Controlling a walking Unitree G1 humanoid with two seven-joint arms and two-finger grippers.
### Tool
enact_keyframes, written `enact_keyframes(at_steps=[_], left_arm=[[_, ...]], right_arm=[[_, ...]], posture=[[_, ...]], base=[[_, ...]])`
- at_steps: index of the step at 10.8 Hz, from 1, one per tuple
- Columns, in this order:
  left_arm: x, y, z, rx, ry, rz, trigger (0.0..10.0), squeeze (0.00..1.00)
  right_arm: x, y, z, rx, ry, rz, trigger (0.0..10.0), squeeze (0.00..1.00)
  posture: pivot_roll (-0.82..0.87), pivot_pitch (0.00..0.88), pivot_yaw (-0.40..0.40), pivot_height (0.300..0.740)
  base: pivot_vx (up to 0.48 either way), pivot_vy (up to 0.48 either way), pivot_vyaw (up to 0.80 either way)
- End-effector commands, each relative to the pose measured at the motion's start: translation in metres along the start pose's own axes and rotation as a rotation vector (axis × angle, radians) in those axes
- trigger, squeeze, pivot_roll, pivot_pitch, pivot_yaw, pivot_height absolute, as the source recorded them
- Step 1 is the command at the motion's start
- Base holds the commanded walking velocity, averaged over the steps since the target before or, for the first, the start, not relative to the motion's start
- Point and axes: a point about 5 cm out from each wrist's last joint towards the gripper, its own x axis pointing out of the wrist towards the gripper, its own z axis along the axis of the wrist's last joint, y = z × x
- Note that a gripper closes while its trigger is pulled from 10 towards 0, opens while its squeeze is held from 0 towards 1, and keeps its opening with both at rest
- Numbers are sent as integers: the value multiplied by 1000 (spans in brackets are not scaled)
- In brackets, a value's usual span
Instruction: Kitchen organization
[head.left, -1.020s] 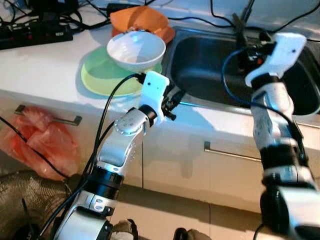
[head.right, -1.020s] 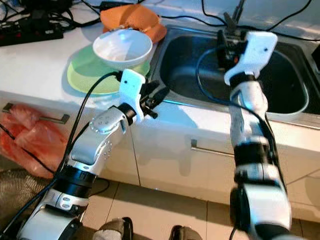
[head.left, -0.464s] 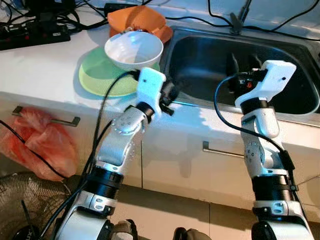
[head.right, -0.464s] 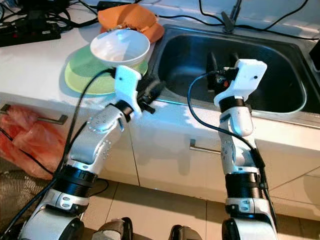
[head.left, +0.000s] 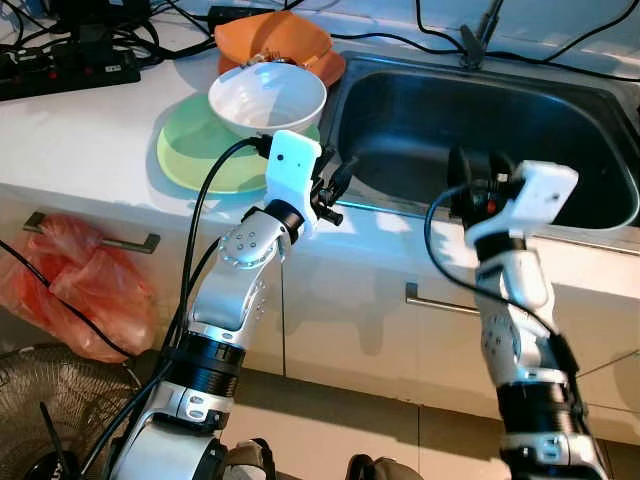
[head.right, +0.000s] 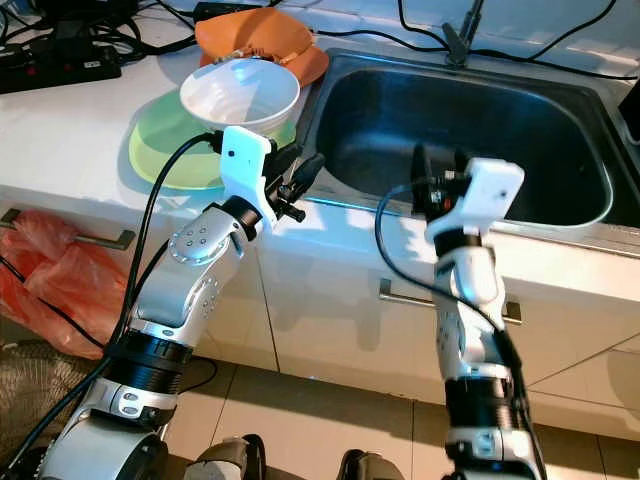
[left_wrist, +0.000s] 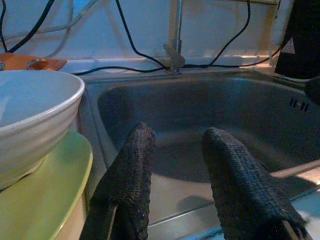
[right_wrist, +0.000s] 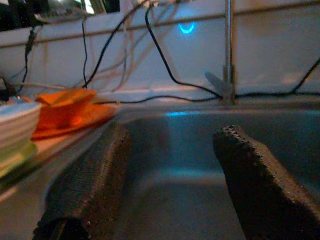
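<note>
While both grippers' fingers gape empty over the sink (head.left: 480, 110) — wrist views confirm.

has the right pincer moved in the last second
Yes. The right pincer has drawn back from the sink's far side to its near rim.

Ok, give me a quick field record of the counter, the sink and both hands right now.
white bowl: on the green plate, left of the sink
orange dish: behind the bowl, by the sink's corner
sink: nothing seen in the basin
left hand: open, at the sink's front left edge, holding nothing
right hand: open, over the sink's front rim, holding nothing
</note>
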Motion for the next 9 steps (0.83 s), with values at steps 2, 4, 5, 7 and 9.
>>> enact_keyframes(at_steps=[2, 4, 5, 7, 9], left_arm=[[0, -3, -1, 6, -6, -10, 10000, 0], [-1, -3, 1, 12, -12, -12, 10000, 0], [0, -1, 9, 29, -33, -13, 10000, 0], [3, 10, 38, 63, -113, 5, 10000, 0], [1, 44, 78, 122, -204, 103, 10000, 0]], right_arm=[[-5, 1, -5, 8, 8, -17, 10000, 0], [-9, 6, -13, 21, 30, -16, 10000, 0], [-10, 9, -16, 30, 39, -17, 10000, 0], [-9, 12, -17, 35, 41, -14, 10000, 0], [-9, 15, -20, 40, 47, -10, 10000, 0]], posture=[[76, 135, -46, 740], [82, 131, -46, 740], [87, 131, -46, 740], [95, 133, -45, 740], [98, 129, -41, 740]], base=[[0, 0, 0], [0, 0, 0], [0, 0, 0], [0, 0, 0], [0, 0, 0]])
